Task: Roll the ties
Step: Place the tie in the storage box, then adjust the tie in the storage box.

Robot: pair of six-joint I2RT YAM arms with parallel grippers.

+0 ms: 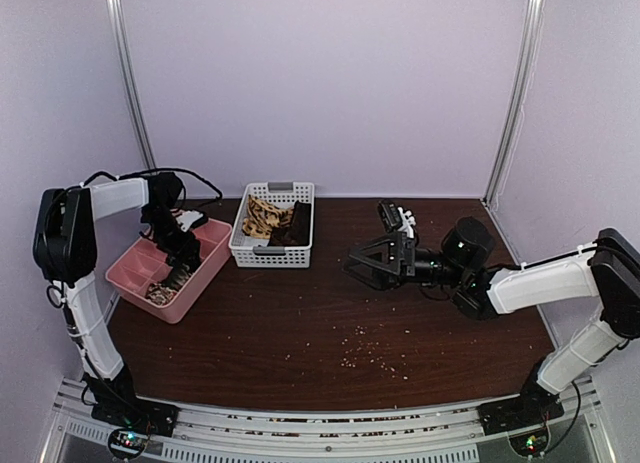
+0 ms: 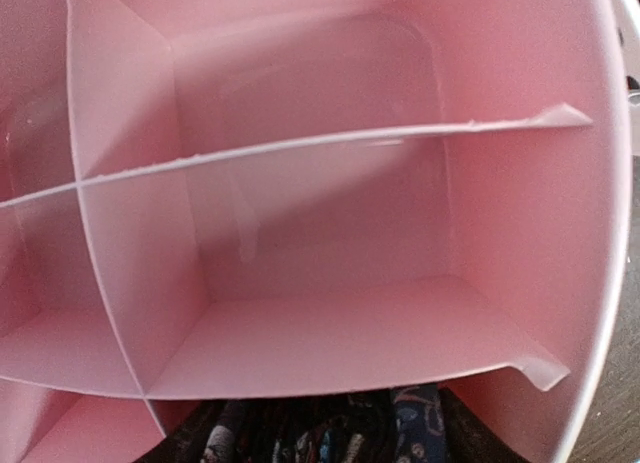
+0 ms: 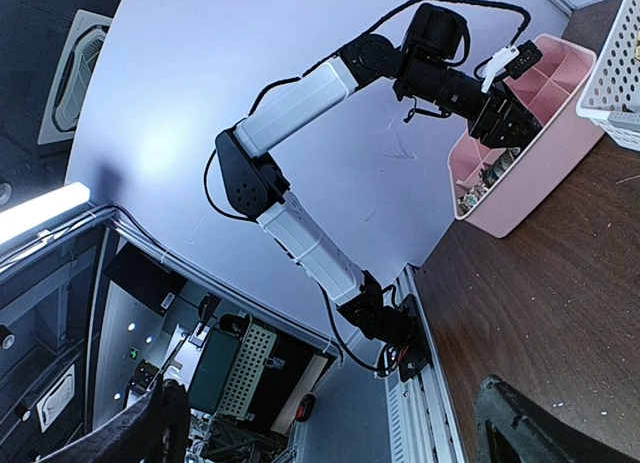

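Top view looks down from behind; left wrist sits close inside the pink tray (image 2: 530, 233), which the seemingly tilted right wrist sees afar.

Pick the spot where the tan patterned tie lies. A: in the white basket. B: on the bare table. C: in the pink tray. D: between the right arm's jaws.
A: the top view shows the tan tie lying inside the white basket, next to a dark brown tie.
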